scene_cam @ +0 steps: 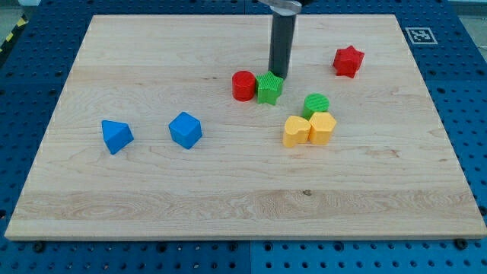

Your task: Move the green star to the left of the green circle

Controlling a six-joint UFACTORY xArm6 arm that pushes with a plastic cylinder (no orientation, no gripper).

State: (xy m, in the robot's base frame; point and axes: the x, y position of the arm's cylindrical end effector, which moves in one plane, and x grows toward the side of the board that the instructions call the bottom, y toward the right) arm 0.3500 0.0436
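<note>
Green star (269,88) lies near the board's upper middle, touching the red cylinder (243,85) on the view's left; green circle (316,104) sits apart, lower right. My tip (278,74) stands upright at the star's top edge; no gripper fitted. Wooden bench (228,190) rests on blue perforated surface (472,114).

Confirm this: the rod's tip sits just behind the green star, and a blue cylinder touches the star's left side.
One error: the cylinder touching the green star on the view's left is red, not blue. My tip does sit just behind the star, as the camera view shows.
</note>
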